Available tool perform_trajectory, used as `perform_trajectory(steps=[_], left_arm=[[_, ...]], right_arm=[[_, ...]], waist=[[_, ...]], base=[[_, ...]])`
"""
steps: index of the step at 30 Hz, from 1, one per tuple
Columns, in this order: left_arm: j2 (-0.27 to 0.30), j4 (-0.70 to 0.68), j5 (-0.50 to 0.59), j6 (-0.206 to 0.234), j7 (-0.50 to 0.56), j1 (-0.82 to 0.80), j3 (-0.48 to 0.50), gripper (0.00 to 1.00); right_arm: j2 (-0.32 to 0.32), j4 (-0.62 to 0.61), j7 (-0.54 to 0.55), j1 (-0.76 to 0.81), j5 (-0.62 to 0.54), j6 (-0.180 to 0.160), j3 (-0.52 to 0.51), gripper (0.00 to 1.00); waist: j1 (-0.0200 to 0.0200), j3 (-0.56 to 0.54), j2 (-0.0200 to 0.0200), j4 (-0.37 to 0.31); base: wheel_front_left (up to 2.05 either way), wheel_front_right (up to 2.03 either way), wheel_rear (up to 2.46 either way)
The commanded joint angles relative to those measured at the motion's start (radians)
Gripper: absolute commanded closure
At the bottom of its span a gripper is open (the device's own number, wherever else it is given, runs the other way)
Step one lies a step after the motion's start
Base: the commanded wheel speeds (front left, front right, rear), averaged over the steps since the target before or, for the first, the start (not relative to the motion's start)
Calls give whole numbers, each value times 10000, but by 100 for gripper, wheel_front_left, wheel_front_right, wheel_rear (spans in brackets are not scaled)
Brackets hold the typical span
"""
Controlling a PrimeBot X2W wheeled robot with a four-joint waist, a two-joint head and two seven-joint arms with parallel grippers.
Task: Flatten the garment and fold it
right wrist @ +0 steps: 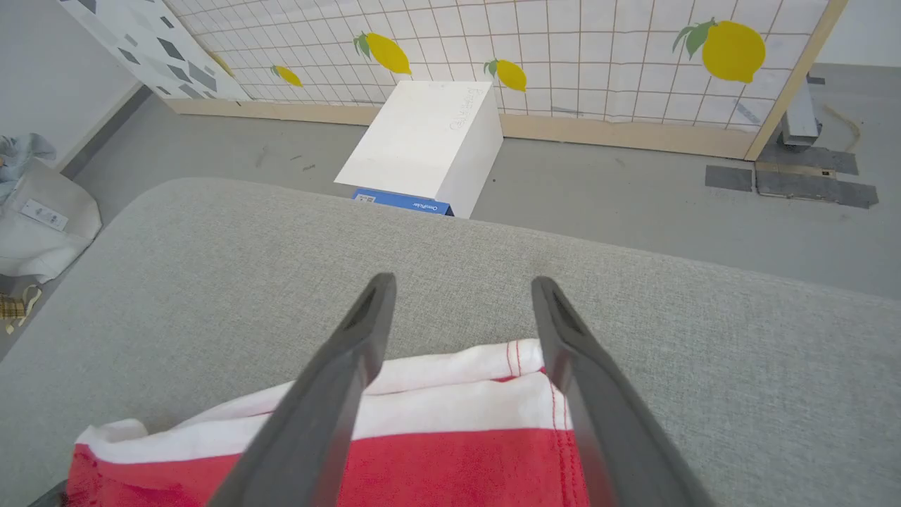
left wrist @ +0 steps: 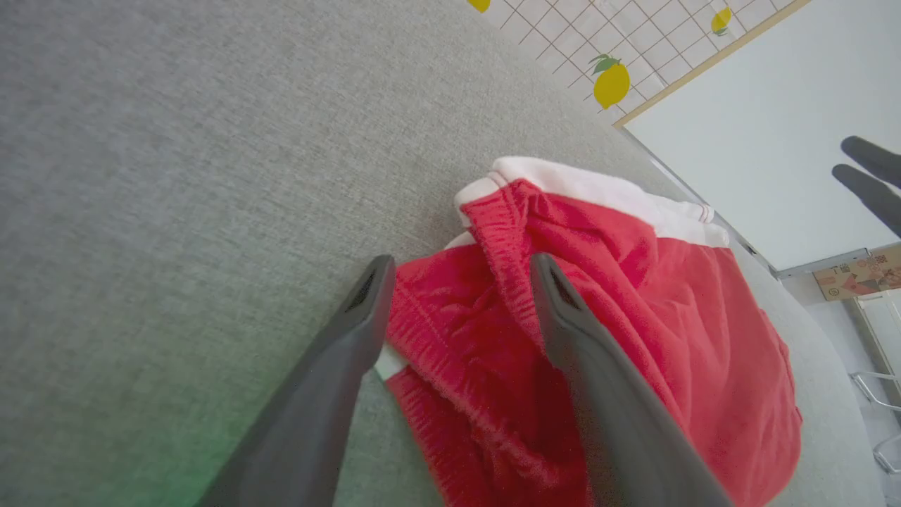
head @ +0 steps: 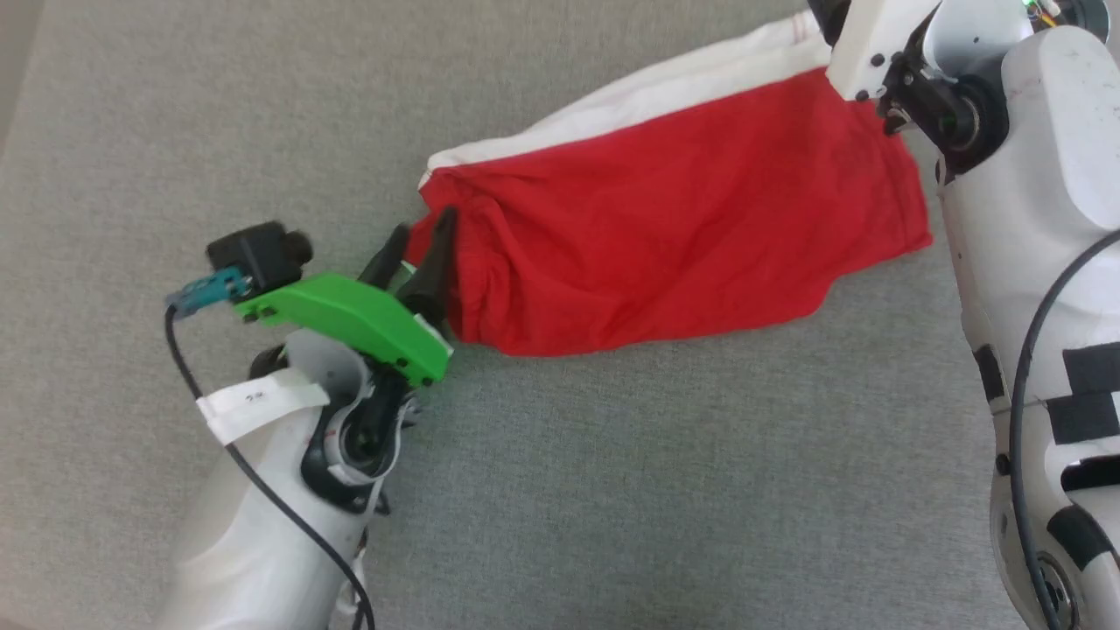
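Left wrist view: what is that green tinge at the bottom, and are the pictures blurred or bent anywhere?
Left wrist view: a green cast tints the grey woven surface at bottom left, probably from the green plastic bracket in the head view. Right wrist view: the surface's far edge bows, a wide-angle effect. Head view: soft, even light, faint shadows under the bright-red fabric garment.

bare grey cushion (head: 612, 490) stretches wide on the near side and to the left of the garment (head: 665, 236), open for a pass. the garment's bunched left end rises between the spread fingers of the left gripper (left wrist: 461, 259), an obstacle to a low sweep there. the right arm (head: 1024, 201) hangs over the garment's right corner. ahead of the right gripper (right wrist: 462, 282), fingers apart, bare cushion runs to its edge; a white box (right wrist: 422, 141) stands on the floor beyond.
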Motion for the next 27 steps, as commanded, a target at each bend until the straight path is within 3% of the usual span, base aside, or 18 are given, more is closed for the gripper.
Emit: perform_trajectory(steps=[1,8,10,11,13,22,27], left_arm=[[181,-51,-4,112,-42,226,78,0],[1026,-748,1329,422,-779,399,-137,0],[1363,-915,2082,487,-1097,373,-422,0],[1769,-1097,3160,538,-1798,399,-795,0],[1871,-1162,3613,553,-2275,495,-931,0],[1349,-1825,4845,776,-2984,1170,-249,0],[821,-2202,5340,543,-2989,1583,565,0]], right_arm=[[-82,-82,-81,228,115,-13,31,0],[-568,-256,297,1056,350,-13,162,0],[-750,-263,609,1283,303,-13,247,0],[-1013,-277,1157,1544,129,-13,405,0],[-1175,-286,1566,1666,24,-13,464,0],[-1704,-635,3216,2182,-268,-13,518,0],[-1681,-991,3642,2540,-304,-13,651,0]], waist=[[-1,-532,0,-63],[-1,-1213,0,22],[-1,-1294,0,63],[-1,-1321,0,128],[-1,-1273,0,197],[-1,-730,0,534],[-1,-479,0,580]], base=[[0,0,0],[0,0,0],[0,0,0],[0,0,0],[0,0,0],[0,0,0],[0,0,0]])
